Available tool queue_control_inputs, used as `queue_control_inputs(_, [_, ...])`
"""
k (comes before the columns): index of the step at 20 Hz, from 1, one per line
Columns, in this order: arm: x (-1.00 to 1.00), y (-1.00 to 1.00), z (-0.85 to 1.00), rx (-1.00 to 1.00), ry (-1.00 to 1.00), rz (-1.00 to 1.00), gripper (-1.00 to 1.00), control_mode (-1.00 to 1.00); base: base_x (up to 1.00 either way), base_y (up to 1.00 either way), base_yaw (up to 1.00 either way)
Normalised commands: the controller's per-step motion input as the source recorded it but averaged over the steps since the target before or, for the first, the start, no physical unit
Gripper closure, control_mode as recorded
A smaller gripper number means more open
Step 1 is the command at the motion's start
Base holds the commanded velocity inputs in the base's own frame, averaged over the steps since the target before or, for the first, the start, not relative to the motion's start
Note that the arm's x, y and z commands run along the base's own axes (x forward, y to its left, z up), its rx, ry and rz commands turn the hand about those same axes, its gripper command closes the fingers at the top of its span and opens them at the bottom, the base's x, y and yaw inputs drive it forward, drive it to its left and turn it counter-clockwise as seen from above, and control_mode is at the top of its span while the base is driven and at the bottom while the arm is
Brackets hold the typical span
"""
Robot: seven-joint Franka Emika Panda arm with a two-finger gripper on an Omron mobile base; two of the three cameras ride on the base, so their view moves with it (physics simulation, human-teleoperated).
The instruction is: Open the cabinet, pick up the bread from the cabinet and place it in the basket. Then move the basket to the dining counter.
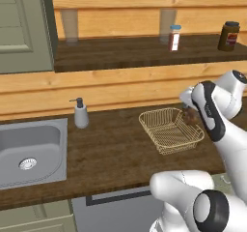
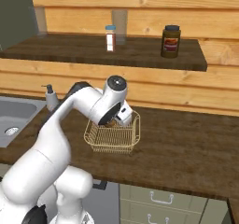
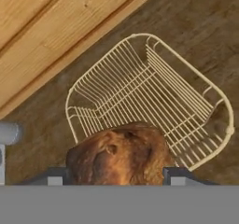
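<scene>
On the dark wood worktop (image 1: 111, 149), between the steel sink (image 1: 29, 151) and the arm, the tan wire basket (image 1: 166, 132) sits near the plank wall, its mesh floor bare. The gripper (image 3: 120, 177) hangs just above the basket's far rim with the bread (image 3: 122, 155), a rounded brown lump, clamped between its two dark finger tips (image 3: 55, 175); the jaws stand wide because the loaf fills the gap. In the hand view the bread covers the basket's lower edge, so the loaf is over the rim rather than down on the wires, and I cannot tell whether it touches the rim. In the left base view a sliver of the bread (image 1: 189, 114) shows beside the white wrist at the basket's far right corner; in the right base view the wrist hides most of the loaf (image 2: 110, 123) and the back of the basket (image 2: 112, 139).

A grey soap dispenser (image 1: 80, 114) stands by the sink, well apart from the basket on its left. Above the worktop a wooden shelf (image 1: 125, 52) carries a small shaker with a blue cap (image 1: 174, 37) and a dark brown jar with a black lid (image 1: 228, 36), both well above the basket. A grey-green cabinet door (image 1: 21, 28) fills the upper left corner. Below the worktop, drawer fronts with handles (image 2: 161, 197) face the base. Nothing stands on the worktop between the gripper and the basket.
</scene>
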Motion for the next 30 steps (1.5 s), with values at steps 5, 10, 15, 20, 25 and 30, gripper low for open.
queue_control_inputs(5, [0.56, 0.0, -0.8, -0.01, 0.07, 0.0, 1.0, -1.0, 0.0, 0.0, 0.0])
queue_control_inputs(10, [0.52, 0.0, -0.73, -0.01, 0.03, 0.0, 1.0, -1.0, 0.0, 0.0, 0.0])
queue_control_inputs(15, [0.33, 0.0, -0.49, 0.0, 0.0, 0.0, 1.0, -1.0, 0.0, 0.0, 0.0])
queue_control_inputs(20, [0.13, 0.0, -0.3, 0.0, 0.0, 0.0, -1.0, -1.0, 0.0, 0.0, 0.0])
queue_control_inputs(25, [0.18, 0.0, 0.05, 0.0, 0.0, 0.0, -1.0, -1.0, 0.0, 0.0, 0.0])
queue_control_inputs(30, [0.15, 0.0, 0.12, 0.0, 0.02, 0.0, -1.0, -1.0, 0.0, 0.0, 0.0])
